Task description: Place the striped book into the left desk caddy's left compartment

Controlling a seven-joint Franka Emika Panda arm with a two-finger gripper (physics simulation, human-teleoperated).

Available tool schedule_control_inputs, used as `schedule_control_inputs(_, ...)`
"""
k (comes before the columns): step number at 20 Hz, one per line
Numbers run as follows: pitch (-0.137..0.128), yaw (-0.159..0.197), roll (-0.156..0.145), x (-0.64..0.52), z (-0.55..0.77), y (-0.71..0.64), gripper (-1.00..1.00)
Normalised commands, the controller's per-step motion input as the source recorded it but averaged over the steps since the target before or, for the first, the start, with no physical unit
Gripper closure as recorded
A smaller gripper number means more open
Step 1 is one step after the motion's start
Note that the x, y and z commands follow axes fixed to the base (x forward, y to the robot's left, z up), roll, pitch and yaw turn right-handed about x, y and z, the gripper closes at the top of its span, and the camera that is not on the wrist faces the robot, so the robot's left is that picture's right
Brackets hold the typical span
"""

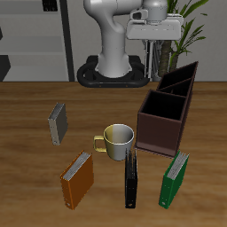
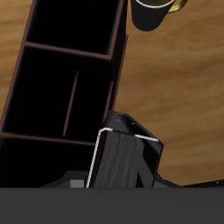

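My gripper (image 1: 159, 43) is raised at the back of the table and shut on the striped book (image 1: 166, 58), which hangs upright below it. The book is in the air above the far end of the dark brown desk caddy (image 1: 152, 133). In the wrist view the striped book (image 2: 128, 163) fills the foreground, with its black and pale-grey stripes showing. Beyond it lie the caddy's open compartments (image 2: 52, 96), split by thin dividers. The book is over the caddy's outer wall, at the border with the wooden table. My fingertips are hidden behind the book.
A cream mug (image 1: 117, 140) stands just left of the caddy and also shows in the wrist view (image 2: 156, 10). An orange book (image 1: 77, 180), a black book (image 1: 131, 180) and a green book (image 1: 175, 180) stand nearer the front edge, and a small grey book stands farther back, at the left.
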Motion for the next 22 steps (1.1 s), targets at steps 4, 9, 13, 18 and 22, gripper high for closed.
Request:
schedule_control_inputs(4, 0.011, -0.005, 0.028, -0.29, -0.11, 0.51, 1.0)
schedule_control_inputs(9, 0.028, -0.017, 0.026, -0.08, -0.02, 0.37, 1.0)
schedule_control_inputs(13, 0.029, -0.006, 0.013, 0.06, 0.01, 0.29, 1.0)
schedule_control_inputs(18, 0.004, -0.036, -0.021, 0.02, 0.06, 0.13, 1.0)
schedule_control_inputs(22, -0.001, -0.007, 0.04, -0.12, -0.01, 0.28, 1.0)
